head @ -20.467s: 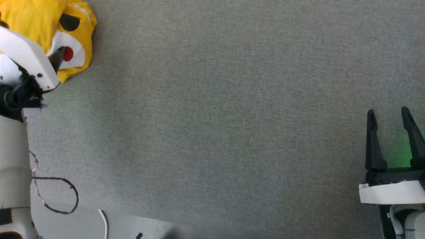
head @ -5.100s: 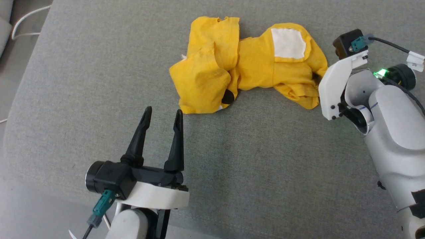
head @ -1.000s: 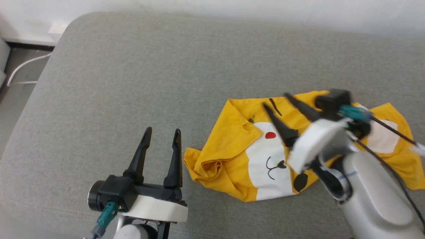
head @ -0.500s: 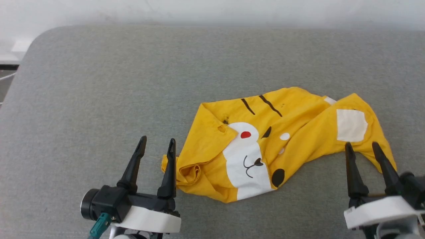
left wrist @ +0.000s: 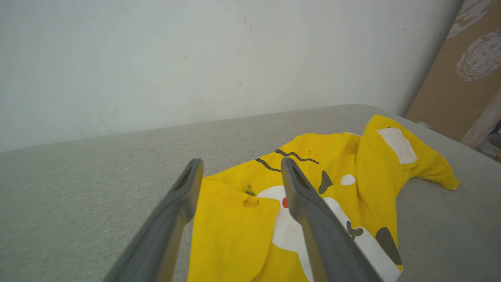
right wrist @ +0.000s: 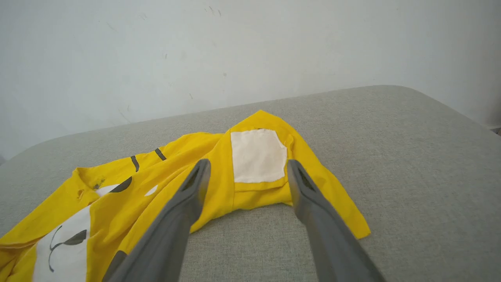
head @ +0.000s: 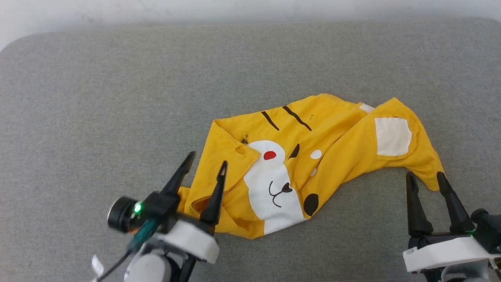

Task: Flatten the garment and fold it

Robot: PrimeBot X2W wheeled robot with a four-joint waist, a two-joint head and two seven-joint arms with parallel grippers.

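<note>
Our left gripper [head: 208,158] has leaned toward the shirt [head: 336,141] since half a second ago. Its open, empty fingers now hang over the shirt's crumpled near-left corner, where before they stood just beside it. Our right gripper [head: 424,174] is as before, open and empty, just short of the right sleeve tip. The shirt lies face up, bunched and twisted, right of the middle of the grey cloth top [head: 98,117]. A pale wall [left wrist: 156,58] stands behind, with a brown board [left wrist: 442,78] beside it. The top has rounded corners, with lots of bare room left of the shirt and behind it.
</note>
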